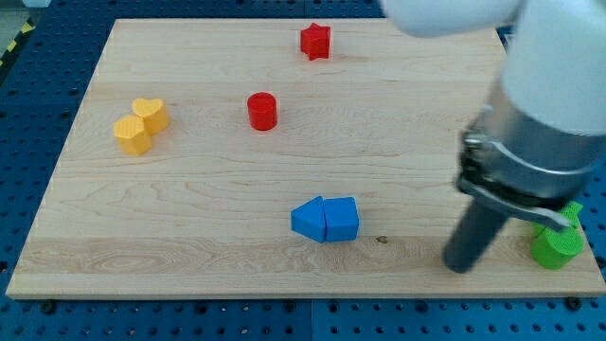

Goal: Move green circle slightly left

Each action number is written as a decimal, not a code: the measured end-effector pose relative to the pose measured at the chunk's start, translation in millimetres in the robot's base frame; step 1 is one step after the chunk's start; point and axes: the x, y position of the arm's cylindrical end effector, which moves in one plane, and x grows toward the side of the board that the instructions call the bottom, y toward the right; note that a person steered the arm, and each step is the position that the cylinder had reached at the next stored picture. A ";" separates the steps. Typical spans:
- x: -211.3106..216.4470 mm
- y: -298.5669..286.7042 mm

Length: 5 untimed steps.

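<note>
A green circle block (555,249) sits at the board's bottom right corner, with another green block (571,214) just above it, mostly hidden by the arm. My tip (461,266) rests on the board to the left of the green circle, a short gap away. The large grey arm body covers the view's right side above it.
Two blue blocks (325,220) lie together at the bottom centre. A red cylinder (262,111) stands at upper centre, a red star (315,41) near the top edge. A yellow heart (151,114) and a yellow hexagon (133,134) touch at the left. The board's right edge (592,260) is close to the green blocks.
</note>
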 end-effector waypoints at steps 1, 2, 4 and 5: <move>16.8 55.9; 16.8 95.9; 15.9 129.4; -4.2 130.9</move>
